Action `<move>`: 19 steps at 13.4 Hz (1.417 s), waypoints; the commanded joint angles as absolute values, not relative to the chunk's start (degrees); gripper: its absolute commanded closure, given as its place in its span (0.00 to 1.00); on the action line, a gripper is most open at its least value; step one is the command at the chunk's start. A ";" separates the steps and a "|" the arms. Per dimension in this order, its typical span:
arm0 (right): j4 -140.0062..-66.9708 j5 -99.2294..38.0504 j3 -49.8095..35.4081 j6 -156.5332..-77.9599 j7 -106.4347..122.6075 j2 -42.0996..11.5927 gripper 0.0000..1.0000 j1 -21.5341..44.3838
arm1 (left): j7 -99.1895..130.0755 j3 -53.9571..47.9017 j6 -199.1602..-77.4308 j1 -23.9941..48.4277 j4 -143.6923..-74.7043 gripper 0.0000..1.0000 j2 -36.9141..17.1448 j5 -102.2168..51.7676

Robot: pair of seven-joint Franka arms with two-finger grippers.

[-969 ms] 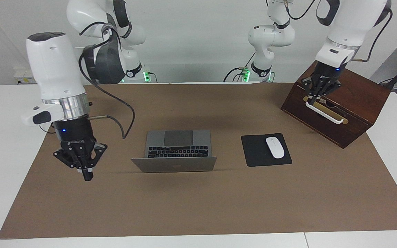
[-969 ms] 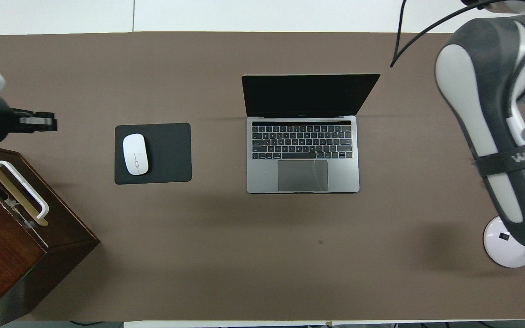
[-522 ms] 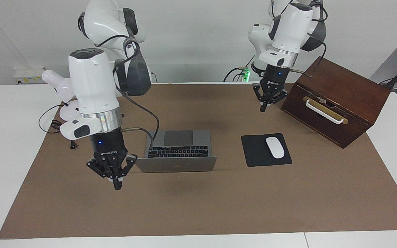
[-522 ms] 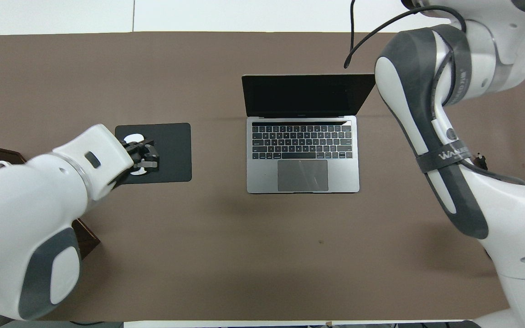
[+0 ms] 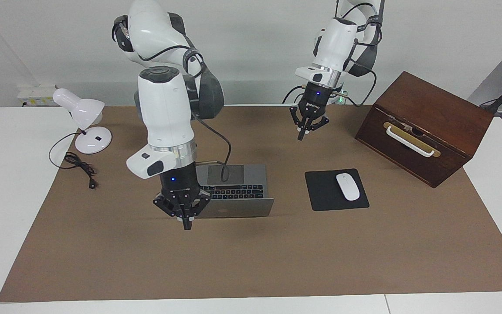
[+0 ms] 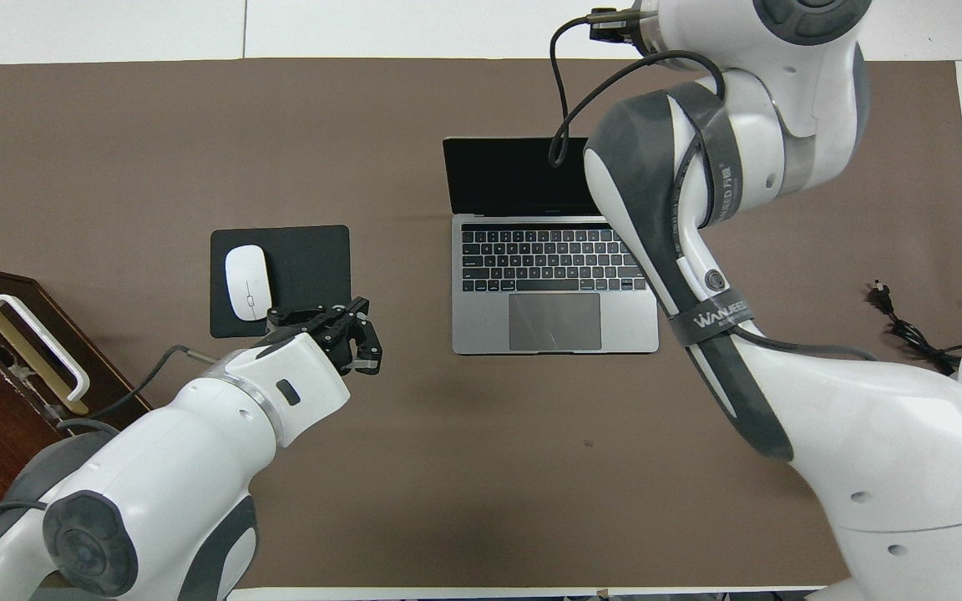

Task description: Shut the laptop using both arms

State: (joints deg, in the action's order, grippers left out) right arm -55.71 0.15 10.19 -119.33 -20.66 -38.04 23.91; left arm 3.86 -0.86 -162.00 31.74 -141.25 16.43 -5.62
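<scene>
The laptop (image 5: 233, 192) lies open in the middle of the brown mat, its lid (image 5: 233, 208) raised on the side away from the robots; the overhead view shows its keyboard (image 6: 552, 260) and dark screen. My right gripper (image 5: 185, 223) is shut and empty. It hangs by the lid's corner toward the right arm's end; I cannot tell whether it touches. In the overhead view it is hidden under its own arm. My left gripper (image 5: 303, 133) is shut and empty, up in the air over bare mat, between the laptop and the mouse pad in the overhead view (image 6: 353, 338).
A black mouse pad (image 5: 320, 192) with a white mouse (image 5: 347, 186) lies beside the laptop toward the left arm's end. A wooden box (image 5: 425, 126) with a white handle stands past it. A white lamp (image 5: 81, 113) and its cable (image 5: 79, 168) sit at the right arm's end.
My right gripper has swung in from the right arm's end to the laptop lid's corner. My left gripper has left the box handle and moved toward the middle of the table.
</scene>
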 commanded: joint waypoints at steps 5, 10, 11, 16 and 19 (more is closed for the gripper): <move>-53.44 -1.93 12.74 -117.25 -24.35 -40.43 1.00 28.65 | 3.34 0.09 -183.05 39.10 -142.65 1.00 1.87 -6.06; -53.88 -4.74 13.45 -114.35 -24.35 -40.69 1.00 30.50 | -0.61 0.17 -187.37 40.94 -142.21 1.00 -2.80 -5.80; -53.96 -5.09 13.45 -114.26 -24.35 -40.69 1.00 30.50 | -0.88 0.18 -188.95 41.13 -142.21 1.00 -3.86 -5.80; -55.02 -7.47 13.88 -114.26 -22.68 -40.69 1.00 29.62 | -1.05 0.18 -193.53 41.66 -141.77 1.00 -8.69 -5.80; -55.20 -7.47 14.33 -112.95 -21.89 -40.52 1.00 29.01 | -1.23 0.26 -195.38 42.54 -141.68 1.00 -11.16 -5.80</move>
